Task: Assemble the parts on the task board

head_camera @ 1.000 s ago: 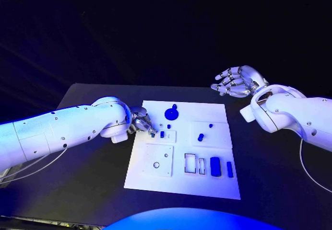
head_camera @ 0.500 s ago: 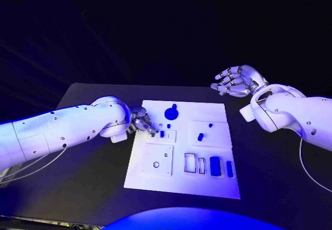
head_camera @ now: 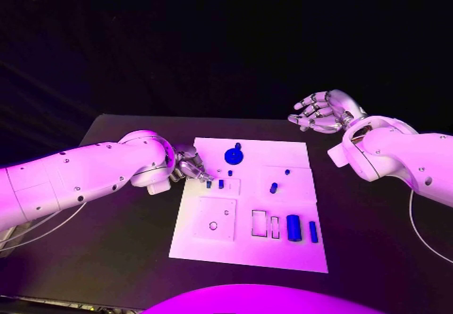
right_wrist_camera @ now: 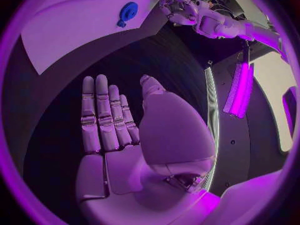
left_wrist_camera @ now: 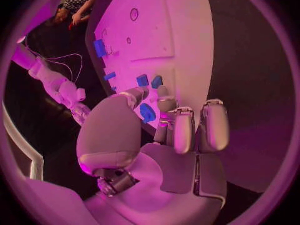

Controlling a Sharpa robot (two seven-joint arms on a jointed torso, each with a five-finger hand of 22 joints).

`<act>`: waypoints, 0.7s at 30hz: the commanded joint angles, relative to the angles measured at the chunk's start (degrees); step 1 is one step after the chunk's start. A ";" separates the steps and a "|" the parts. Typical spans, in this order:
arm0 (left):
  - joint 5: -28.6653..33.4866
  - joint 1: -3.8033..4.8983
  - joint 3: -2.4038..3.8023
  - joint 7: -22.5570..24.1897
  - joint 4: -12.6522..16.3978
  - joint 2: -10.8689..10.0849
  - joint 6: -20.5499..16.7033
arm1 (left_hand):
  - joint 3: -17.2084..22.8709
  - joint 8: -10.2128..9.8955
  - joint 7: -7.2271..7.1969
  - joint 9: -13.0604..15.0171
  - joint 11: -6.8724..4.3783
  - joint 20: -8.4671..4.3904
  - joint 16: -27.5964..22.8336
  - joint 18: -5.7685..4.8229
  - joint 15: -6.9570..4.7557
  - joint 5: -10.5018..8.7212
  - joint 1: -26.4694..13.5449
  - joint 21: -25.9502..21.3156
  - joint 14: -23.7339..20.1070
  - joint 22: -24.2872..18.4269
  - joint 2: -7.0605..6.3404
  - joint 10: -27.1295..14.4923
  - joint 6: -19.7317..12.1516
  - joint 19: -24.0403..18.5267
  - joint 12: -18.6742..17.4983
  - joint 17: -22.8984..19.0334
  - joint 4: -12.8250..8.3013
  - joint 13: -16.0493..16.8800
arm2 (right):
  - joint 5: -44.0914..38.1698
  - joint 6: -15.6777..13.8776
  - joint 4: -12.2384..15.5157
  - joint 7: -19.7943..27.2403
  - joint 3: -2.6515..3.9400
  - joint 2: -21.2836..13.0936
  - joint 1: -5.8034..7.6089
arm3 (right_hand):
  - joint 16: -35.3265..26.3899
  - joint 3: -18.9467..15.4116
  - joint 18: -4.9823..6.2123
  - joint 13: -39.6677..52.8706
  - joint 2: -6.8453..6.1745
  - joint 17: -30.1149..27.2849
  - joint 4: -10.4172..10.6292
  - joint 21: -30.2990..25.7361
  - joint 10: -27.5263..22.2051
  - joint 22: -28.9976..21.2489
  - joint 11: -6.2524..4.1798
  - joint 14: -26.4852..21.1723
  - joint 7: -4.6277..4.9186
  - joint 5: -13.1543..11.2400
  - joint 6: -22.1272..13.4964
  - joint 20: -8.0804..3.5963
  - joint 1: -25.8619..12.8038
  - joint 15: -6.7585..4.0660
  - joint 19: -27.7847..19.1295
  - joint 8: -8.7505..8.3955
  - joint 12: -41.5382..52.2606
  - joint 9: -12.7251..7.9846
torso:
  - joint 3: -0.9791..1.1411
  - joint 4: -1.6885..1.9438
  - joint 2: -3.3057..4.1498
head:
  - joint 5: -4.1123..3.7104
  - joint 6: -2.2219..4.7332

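The white task board (head_camera: 283, 154) lies mid-table. My left hand (head_camera: 190, 163) is at the board's left edge, where thumb and a finger are just above a small blue part (left_wrist_camera: 147, 112) standing in the board (left_wrist_camera: 181, 35). Two more small blue parts (head_camera: 221, 184) stand just beside it. A round blue part (head_camera: 233, 155) lies near the far edge, a short one (head_camera: 273, 188) at the middle, and two long ones (head_camera: 294, 227) in the near right slots. My right hand (head_camera: 322, 111) hovers past the far right corner, fingers spread and empty (right_wrist_camera: 119, 130).
A raised square plate with a round hole (head_camera: 215, 219) sits on the board's near left, and empty rectangular slots (head_camera: 258, 223) beside it. Black table (head_camera: 378, 235) surrounds the board on all sides. My left arm (head_camera: 85, 176) stretches over the table's left part.
My left hand has edged slightly toward the far side while staying at the small parts. The right hand has held still.
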 commanded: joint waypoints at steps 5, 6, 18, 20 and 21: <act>5.69 0.44 0.63 3.06 0.71 -0.93 -3.57 | -1.74 -1.30 0.84 -0.04 0.84 0.45 -0.90 0.35 0.74 0.15 1.65 -1.26 2.44 -2.15 0.18 -3.18 -2.27 -1.72 -3.38 1.53 0.44 -4.32 | -0.49 0.63 -0.04 0.38 0.00 -0.14 -0.03 | -0.32 0.46 0.70 -0.55 0.45 -0.08 -0.14 0.03 -0.05 -0.27 -0.32 0.82 3.07 -0.18 0.87 -0.02 0.14 -0.10 0.49 0.39 -0.33 -0.09 | 0.01 -0.03 -0.04 | -0.04 0.23; 6.48 0.49 0.68 3.53 0.70 -1.05 -4.14 | -1.97 -1.53 1.04 -0.08 1.00 0.56 -1.01 0.43 0.89 0.17 1.79 -1.47 2.40 -2.51 0.26 -3.62 -2.63 -1.98 -3.80 1.36 0.45 -4.85 | -0.49 0.68 -0.04 0.38 0.00 -0.18 -0.03 | -0.31 0.51 0.71 -0.65 0.45 -0.07 -0.15 0.07 0.01 -0.30 -0.35 0.94 3.04 -0.24 0.97 -0.05 0.22 -0.13 0.57 0.42 -0.44 -0.11 | 0.01 -0.03 -0.04 | -0.05 0.27; 9.23 0.66 0.80 14.48 1.20 -1.83 -12.98 | -3.58 -4.76 6.04 -2.26 5.70 4.12 -18.24 5.59 5.12 0.77 10.56 -18.70 -11.09 -28.31 0.80 -17.89 -11.83 -22.61 -12.69 -23.85 0.09 -14.60 | -0.50 1.05 0.25 0.62 0.00 -0.93 -0.04 | -0.29 1.23 0.73 -1.79 0.42 0.03 -0.18 0.55 1.09 -0.69 -0.69 2.23 2.71 -0.49 1.79 -0.44 1.23 -0.54 1.60 0.44 -1.77 -0.43 | 0.08 0.03 0.02 | -0.33 0.64; 7.74 0.63 0.65 20.10 1.44 -1.71 -15.44 | -2.35 -6.49 7.75 -4.90 7.40 5.69 -26.54 6.31 6.83 0.77 15.36 -25.25 -19.54 -34.33 0.21 -21.71 -13.84 -27.78 -16.49 -33.60 -0.65 -18.14 | -0.50 1.09 0.31 0.68 0.00 -1.11 -0.04 | -0.31 1.29 0.72 -1.85 0.43 0.02 -0.20 0.57 1.14 -0.72 -0.71 2.26 2.69 -0.50 1.82 -0.45 1.32 -0.55 1.63 0.43 -1.85 -0.45 | 0.05 0.00 0.03 | -0.46 0.74; 6.35 0.59 0.56 22.59 1.53 -1.59 -16.29 | -1.39 -7.59 8.20 -6.28 7.96 6.26 -28.07 6.30 7.32 0.77 17.65 -26.98 -21.91 -35.23 -0.03 -23.77 -14.88 -28.77 -18.67 -34.57 -1.38 -19.98 | -0.50 1.12 0.34 0.70 0.00 -1.18 -0.04 | -0.36 1.39 0.71 -1.95 0.44 0.01 -0.21 0.58 1.20 -0.76 -0.73 2.28 2.68 -0.49 1.87 -0.48 1.46 -0.56 1.66 0.41 -1.98 -0.48 | 0.04 -0.02 0.03 | -0.49 0.80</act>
